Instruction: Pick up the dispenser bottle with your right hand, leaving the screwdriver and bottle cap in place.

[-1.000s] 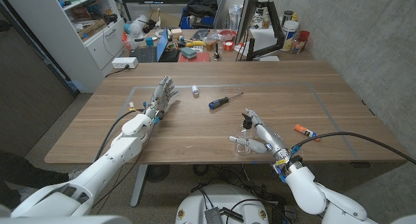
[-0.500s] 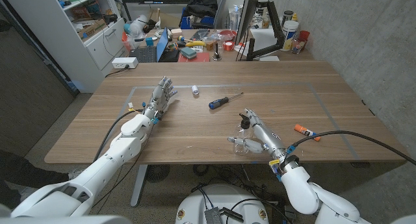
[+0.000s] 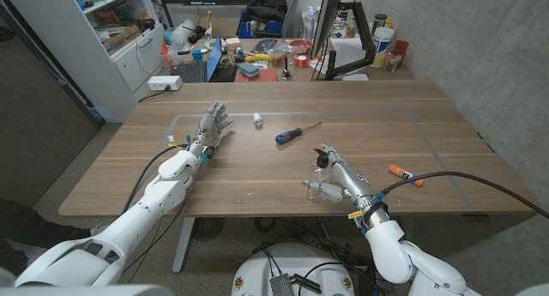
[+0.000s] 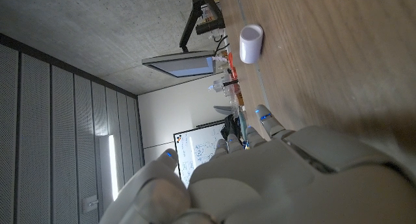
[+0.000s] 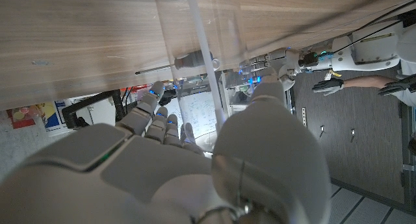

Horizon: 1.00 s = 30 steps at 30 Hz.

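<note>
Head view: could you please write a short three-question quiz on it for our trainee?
1. True or false: the bottle cap lies between the left hand and the screwdriver.
2. Which hand has its fingers around the dispenser bottle? A) the left hand B) the right hand C) neither
3. Fill in: the orange marker lies on the table to the robot's ____ of the right hand.
Key: 1 true; 2 B; 3 right.
</note>
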Each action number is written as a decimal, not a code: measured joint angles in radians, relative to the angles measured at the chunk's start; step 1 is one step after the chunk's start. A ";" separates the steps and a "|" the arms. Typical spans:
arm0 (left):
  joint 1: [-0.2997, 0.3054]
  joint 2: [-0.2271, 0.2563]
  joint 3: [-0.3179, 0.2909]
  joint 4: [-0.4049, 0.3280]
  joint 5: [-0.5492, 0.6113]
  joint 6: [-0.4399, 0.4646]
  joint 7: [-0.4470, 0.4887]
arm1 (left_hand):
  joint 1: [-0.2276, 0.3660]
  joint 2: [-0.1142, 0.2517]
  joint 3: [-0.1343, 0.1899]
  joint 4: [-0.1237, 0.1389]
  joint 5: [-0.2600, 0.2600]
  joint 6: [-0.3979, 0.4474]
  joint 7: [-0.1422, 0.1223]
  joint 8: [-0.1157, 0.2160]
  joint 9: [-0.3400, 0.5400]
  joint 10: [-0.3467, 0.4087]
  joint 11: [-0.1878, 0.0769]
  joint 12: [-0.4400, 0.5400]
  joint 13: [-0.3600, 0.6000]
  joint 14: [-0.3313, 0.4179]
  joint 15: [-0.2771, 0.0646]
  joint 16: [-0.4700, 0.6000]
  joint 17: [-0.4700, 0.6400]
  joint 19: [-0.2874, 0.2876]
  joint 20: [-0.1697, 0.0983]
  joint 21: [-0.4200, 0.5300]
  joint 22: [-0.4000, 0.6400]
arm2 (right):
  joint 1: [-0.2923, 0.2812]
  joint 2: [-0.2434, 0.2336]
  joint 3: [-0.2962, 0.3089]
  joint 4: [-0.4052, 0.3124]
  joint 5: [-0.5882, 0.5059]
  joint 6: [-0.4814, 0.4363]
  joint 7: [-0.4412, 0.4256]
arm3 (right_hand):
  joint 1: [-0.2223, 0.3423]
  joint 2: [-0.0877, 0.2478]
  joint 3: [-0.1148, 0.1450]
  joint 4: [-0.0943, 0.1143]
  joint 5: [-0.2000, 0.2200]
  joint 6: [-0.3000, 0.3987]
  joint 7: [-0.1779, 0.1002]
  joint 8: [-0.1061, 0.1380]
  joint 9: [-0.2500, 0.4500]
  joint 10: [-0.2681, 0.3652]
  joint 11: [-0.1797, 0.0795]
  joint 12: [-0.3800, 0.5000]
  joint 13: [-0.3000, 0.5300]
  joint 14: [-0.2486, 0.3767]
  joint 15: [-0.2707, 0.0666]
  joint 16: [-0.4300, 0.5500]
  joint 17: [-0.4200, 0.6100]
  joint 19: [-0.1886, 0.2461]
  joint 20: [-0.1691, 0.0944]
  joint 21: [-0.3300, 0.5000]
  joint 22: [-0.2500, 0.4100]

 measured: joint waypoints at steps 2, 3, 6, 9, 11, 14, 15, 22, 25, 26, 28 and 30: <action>0.000 0.000 0.000 0.002 0.000 0.000 0.000 | 0.000 0.000 -0.002 0.002 0.000 0.000 0.000 0.000 0.000 0.000 0.000 0.000 0.000 0.000 0.000 0.000 0.000 0.000 0.000 0.000 0.000 | 0.001 0.000 -0.002 0.002 -0.002 0.000 -0.004 | 0.020 0.020 0.011 0.001 0.000 0.020 -0.002 0.000 0.000 0.018 0.000 0.000 -0.001 0.018 0.001 0.000 0.000 0.019 -0.005 0.004 -0.001; -0.001 -0.001 0.000 0.003 0.000 -0.001 0.000 | 0.000 0.000 -0.003 0.003 0.000 0.000 0.000 0.000 0.000 0.000 0.000 0.000 0.000 0.000 0.000 0.000 0.000 0.000 0.000 0.000 0.000 | 0.003 0.000 -0.003 0.004 -0.003 0.001 -0.007 | 0.031 0.031 0.017 0.000 0.000 0.031 0.000 0.005 0.000 0.025 0.000 0.004 -0.001 0.020 0.003 0.000 0.000 0.027 -0.006 0.004 -0.002; -0.002 -0.002 0.000 0.004 0.000 -0.001 -0.001 | 0.000 0.000 -0.004 0.004 0.000 0.000 0.000 0.000 0.000 0.000 0.000 0.000 0.000 0.000 0.000 0.000 0.000 0.000 0.000 0.000 0.000 | 0.005 0.000 -0.005 0.007 -0.003 0.005 -0.013 | 0.062 0.062 0.032 0.002 -0.002 0.076 -0.014 0.014 -0.001 0.050 -0.006 0.008 -0.004 0.033 0.001 0.000 0.000 0.037 -0.009 0.004 -0.003; -0.002 -0.002 0.000 0.004 0.000 -0.001 -0.001 | 0.000 0.000 -0.004 0.004 0.000 0.000 0.000 0.000 0.000 0.000 0.000 0.000 0.000 0.000 0.000 0.000 0.000 0.000 0.000 0.000 0.000 | 0.005 0.000 -0.005 0.010 -0.003 0.009 -0.018 | 0.075 0.075 0.040 0.007 -0.013 0.130 -0.030 0.023 -0.003 0.088 -0.015 0.015 -0.006 0.048 -0.010 0.000 0.000 0.038 -0.010 -0.004 -0.003; -0.002 -0.003 0.000 0.004 0.002 -0.002 0.000 | 0.000 0.000 -0.006 0.002 0.008 0.000 0.000 0.000 0.000 0.000 0.000 0.000 0.000 0.000 0.000 0.000 0.000 0.000 0.000 0.000 0.000 | 0.006 -0.002 -0.005 0.011 -0.003 0.012 -0.021 | 0.088 0.078 0.040 0.014 -0.029 0.191 -0.037 0.039 -0.003 0.122 -0.021 0.021 -0.008 0.076 -0.024 0.000 0.000 0.064 -0.020 -0.004 -0.003; -0.002 -0.003 0.000 0.002 0.003 -0.002 0.003 | 0.000 0.000 -0.008 0.000 0.008 0.000 0.000 0.000 0.000 0.000 0.000 0.000 0.000 0.000 0.000 0.000 0.000 0.000 0.000 0.000 0.000 | 0.005 -0.003 -0.005 0.011 -0.003 0.015 -0.025 | 0.097 0.088 0.039 0.020 -0.047 0.264 -0.047 0.047 -0.006 0.169 -0.036 0.024 -0.010 0.130 -0.056 0.001 0.000 0.107 -0.021 -0.002 -0.002; -0.002 -0.003 0.000 0.001 0.003 -0.002 0.004 | 0.000 0.000 -0.008 0.000 0.008 0.000 0.000 0.000 0.000 0.000 0.000 0.000 0.000 0.000 0.000 0.000 0.000 0.000 0.000 0.000 0.000 | 0.005 -0.004 -0.004 0.011 -0.003 0.015 -0.026 | 0.097 0.088 0.039 0.020 -0.052 0.278 -0.047 0.047 -0.007 0.188 -0.045 0.027 -0.010 0.147 -0.066 0.006 0.000 0.122 -0.022 0.004 -0.001; 0.005 -0.003 0.001 -0.014 0.007 -0.002 0.014 | 0.000 0.000 -0.014 0.000 0.008 0.000 0.000 0.000 0.000 0.000 0.000 0.000 0.000 0.000 0.000 0.000 0.000 0.000 0.000 0.000 0.000 | 0.001 -0.007 -0.002 0.012 -0.003 0.016 -0.033 | 0.096 0.088 0.039 0.020 -0.075 0.296 -0.043 0.063 -0.007 0.354 -0.108 0.062 -0.010 0.308 -0.072 0.023 0.001 0.209 -0.024 0.029 0.008; 0.007 -0.002 0.001 -0.018 0.008 -0.002 0.019 | 0.000 0.000 -0.015 -0.001 0.008 0.000 0.000 0.000 0.000 0.000 0.000 0.000 0.000 0.000 0.000 0.000 0.000 0.000 0.000 0.000 0.000 | -0.002 -0.007 -0.001 0.015 -0.003 0.018 -0.038 | 0.094 0.090 0.039 0.020 -0.082 0.312 -0.052 0.063 -0.007 0.398 -0.112 0.066 -0.009 0.375 -0.075 0.037 0.003 0.248 -0.025 0.047 0.012; 0.007 -0.002 0.001 -0.018 0.009 -0.002 0.021 | 0.000 0.000 -0.015 -0.001 0.008 0.000 0.000 0.000 0.000 0.000 0.000 0.000 0.000 0.000 0.000 0.000 0.000 0.000 0.000 0.000 0.000 | -0.004 -0.007 0.000 0.016 -0.003 0.018 -0.038 | 0.093 0.091 0.039 0.020 -0.084 0.319 -0.055 0.063 -0.006 0.406 -0.104 0.070 -0.008 0.400 -0.075 0.041 0.003 0.266 -0.027 0.055 0.013; 0.011 0.000 0.001 -0.028 0.009 -0.002 0.024 | 0.000 0.000 -0.015 -0.001 0.008 0.000 0.000 0.000 0.000 0.000 0.000 0.000 0.000 0.000 0.000 0.000 0.000 0.000 0.000 0.000 0.000 | -0.006 -0.006 0.001 0.019 -0.004 0.023 -0.054 | 0.093 0.091 0.039 0.020 -0.091 0.328 -0.057 0.063 -0.005 0.429 -0.100 0.074 -0.007 0.451 -0.078 0.051 0.007 0.296 -0.029 0.071 0.015; 0.013 0.000 0.001 -0.031 0.010 -0.002 0.026 | 0.000 0.000 -0.015 -0.001 0.008 0.000 0.000 0.000 0.000 0.000 0.000 0.000 0.000 0.000 0.000 0.000 0.000 0.000 0.000 0.000 0.000 | -0.008 -0.006 0.002 0.021 -0.004 0.026 -0.060 | 0.093 0.091 0.039 0.020 -0.096 0.330 -0.056 0.062 -0.005 0.441 -0.087 0.081 -0.007 0.498 -0.081 0.059 0.007 0.328 -0.032 0.087 0.019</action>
